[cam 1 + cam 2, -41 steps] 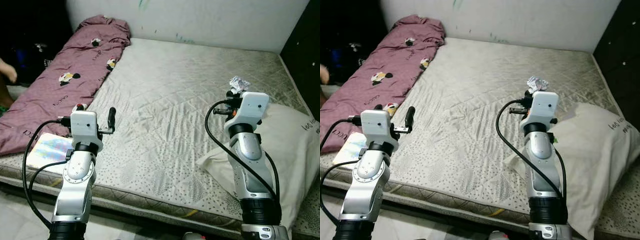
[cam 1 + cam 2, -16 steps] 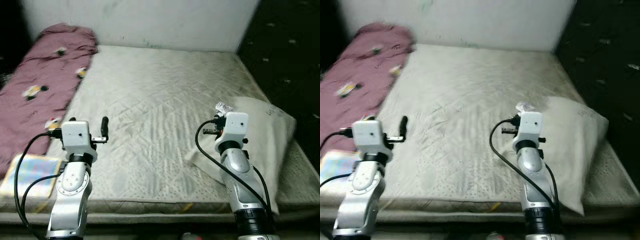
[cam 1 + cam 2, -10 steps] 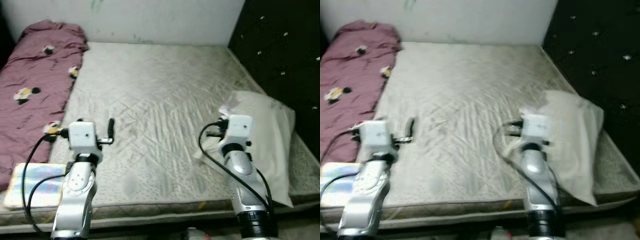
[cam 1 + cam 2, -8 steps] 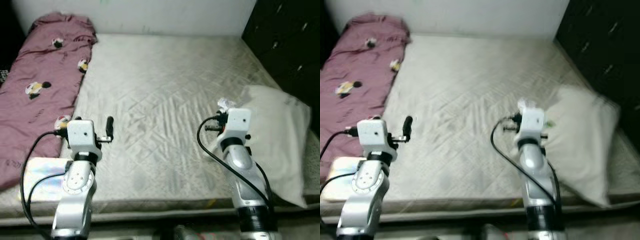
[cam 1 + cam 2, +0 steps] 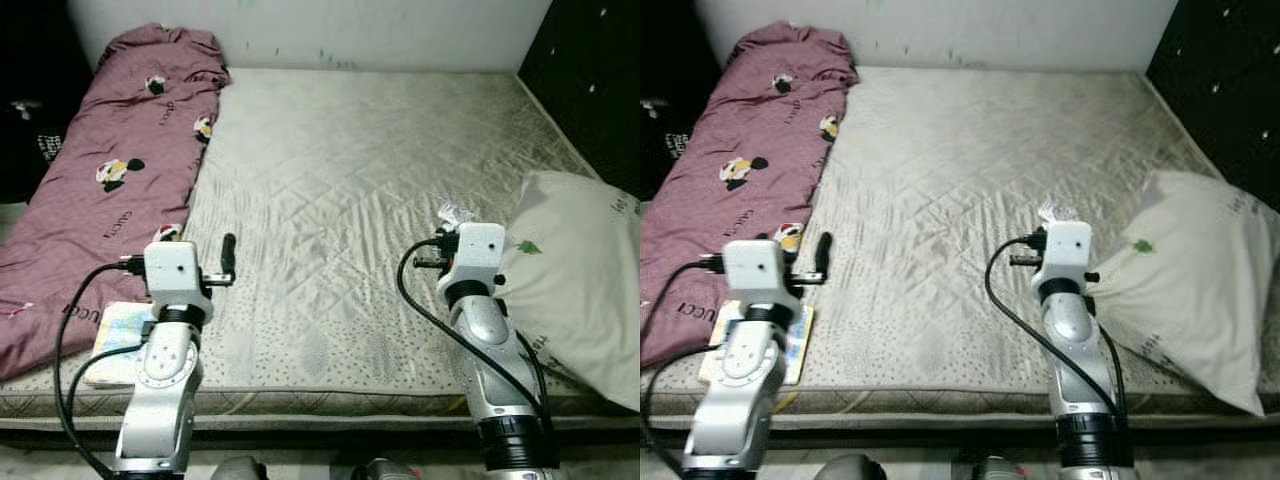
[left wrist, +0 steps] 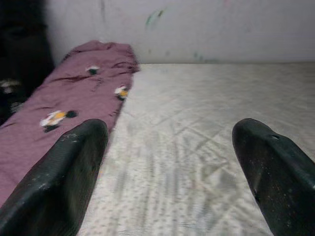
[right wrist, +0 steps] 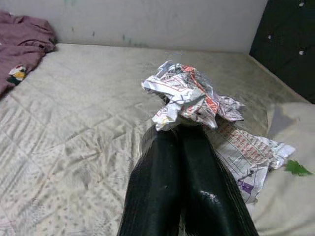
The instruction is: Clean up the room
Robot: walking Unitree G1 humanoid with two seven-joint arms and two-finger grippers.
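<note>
The robot stands at the foot of a bed (image 5: 360, 160) with both arms held out over it. The right gripper (image 7: 183, 129) has its jaws pressed tight together on a crumpled ball of paper (image 7: 184, 101). The paper has small print on it, and a loose flap hangs down beside the fingers. The ball is held up in the air above the bed, near the pillow (image 5: 580, 260) on the right side.

The left gripper (image 6: 172, 147) holds nothing. Its jaws are spread wide apart, and the bed and the purple blanket (image 5: 110, 170) show between them. The blanket lies in a long heap along the left side of the bed. A thin book (image 5: 118, 335) with a bright cover lies on the near left corner of the bed, by the left arm.

The job in hand looks like carrying the paper off to where trash goes. No bin can be seen from here. To do this well, the right jaws should keep a firm squeeze, because paper is light and can slip out. The loose flap could catch on something, so the arm should move slow and smooth. The robot should hold the paper high while it turns and walks. The book and the blanket may need tidying next.
</note>
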